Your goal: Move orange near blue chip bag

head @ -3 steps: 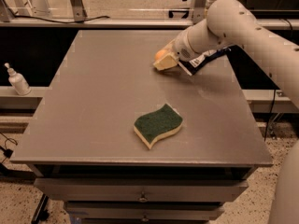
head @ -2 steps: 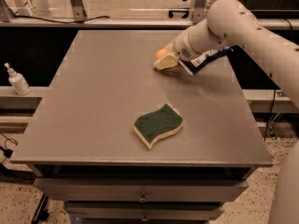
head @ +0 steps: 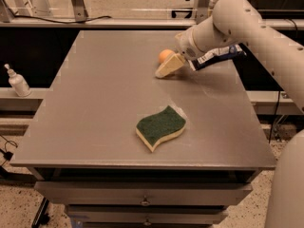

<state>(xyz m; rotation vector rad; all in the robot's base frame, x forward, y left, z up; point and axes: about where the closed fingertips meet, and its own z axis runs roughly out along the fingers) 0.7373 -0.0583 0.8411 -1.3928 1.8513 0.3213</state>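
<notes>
The small round orange (head: 166, 55) rests on the grey table (head: 104, 103) at the back right. My gripper (head: 165, 68) is low over the table, right against the orange's near side and touching or almost touching it. The blue chip bag (head: 219, 56) lies just right of the gripper, dark blue with white markings and partly hidden behind my arm (head: 228, 23). The orange is about a hand's width left of the bag.
A green-and-yellow wavy sponge (head: 160, 127) lies at the table's middle front. A white pump bottle (head: 17, 81) stands on a ledge left of the table. Metal frame legs stand beyond the table's far edge.
The orange now shows behind the gripper's tip; earlier the gripper partly hid it. The gripper has shifted only slightly. The sponge has not moved, but the bag has shifted slightly right and back.
</notes>
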